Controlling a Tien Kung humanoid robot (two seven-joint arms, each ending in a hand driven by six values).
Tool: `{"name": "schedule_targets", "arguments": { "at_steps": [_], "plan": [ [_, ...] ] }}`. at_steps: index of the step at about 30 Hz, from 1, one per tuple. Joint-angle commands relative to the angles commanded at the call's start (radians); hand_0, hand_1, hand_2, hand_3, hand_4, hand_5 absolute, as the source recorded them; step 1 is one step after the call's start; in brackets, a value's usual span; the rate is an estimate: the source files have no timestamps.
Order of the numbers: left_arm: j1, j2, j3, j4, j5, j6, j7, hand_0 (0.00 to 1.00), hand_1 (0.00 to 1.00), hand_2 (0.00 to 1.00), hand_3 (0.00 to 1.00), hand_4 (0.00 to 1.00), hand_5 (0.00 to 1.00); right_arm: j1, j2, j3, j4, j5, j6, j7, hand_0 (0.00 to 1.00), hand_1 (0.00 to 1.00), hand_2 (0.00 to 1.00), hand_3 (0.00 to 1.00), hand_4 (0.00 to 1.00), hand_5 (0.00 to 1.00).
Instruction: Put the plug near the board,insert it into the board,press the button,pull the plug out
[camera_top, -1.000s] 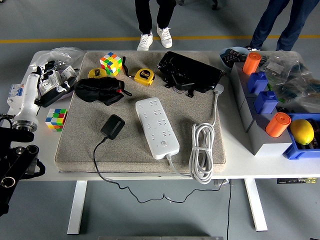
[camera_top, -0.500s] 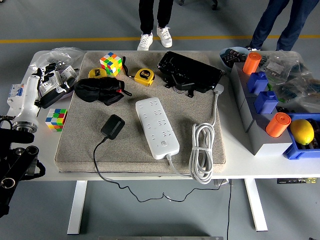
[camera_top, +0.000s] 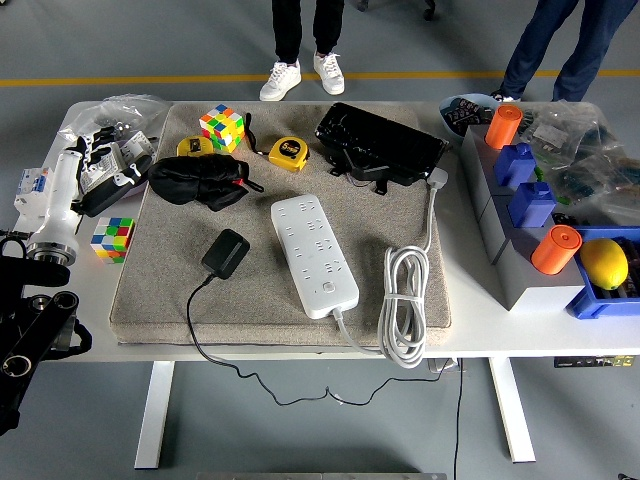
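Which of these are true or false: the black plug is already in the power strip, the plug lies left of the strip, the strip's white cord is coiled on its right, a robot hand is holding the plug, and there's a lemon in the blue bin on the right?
1. The black plug is already in the white power strip. False: it lies loose on the grey mat, apart from the strip.
2. The plug lies left of the strip. True.
3. The strip's white cord is coiled on its right. True.
4. A robot hand holds the plug. False: the left arm rests at the table's left edge, off the mat.
5. A lemon sits in the blue bin on the right. True.
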Motion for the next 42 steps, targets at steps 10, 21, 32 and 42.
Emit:
{"name": "schedule_targets", "arguments": {
  "at_steps": [10, 21, 32, 42],
  "plan": [
    [-0.001, -0.003, 0.001, -0.003, 0.001, -0.003, 0.004, 0.805, 0.801, 0.838, 0.823, 0.983, 0.599, 0.000, 0.003, 0.000, -0.001, 0.001, -0.005, 0.006, 0.600, 0.605, 0.546, 0.547, 0.764, 0.271],
    [-0.004, -0.005, 0.005, -0.003, 0.002, -0.007, 0.009, 0.806, 0.800, 0.836, 0.819, 0.982, 0.601, 0.004, -0.003, -0.001, -0.001, 0.005, -0.006, 0.010, 0.600, 0.604, 0.545, 0.547, 0.762, 0.270],
    [-0.010, -0.002, 0.020, -0.005, -0.001, -0.009, 0.010, 0.806, 0.799, 0.834, 0.814, 0.977, 0.602, 0.007, -0.008, -0.005, 0.001, 0.006, -0.006, 0.012, 0.599, 0.604, 0.545, 0.547, 0.761, 0.270],
    [-0.012, -0.001, 0.027, -0.005, -0.002, -0.009, 0.010, 0.806, 0.799, 0.833, 0.808, 0.974, 0.602, 0.007, -0.012, -0.014, 0.001, 0.009, -0.006, 0.013, 0.599, 0.604, 0.545, 0.547, 0.761, 0.270]
  ]
}}
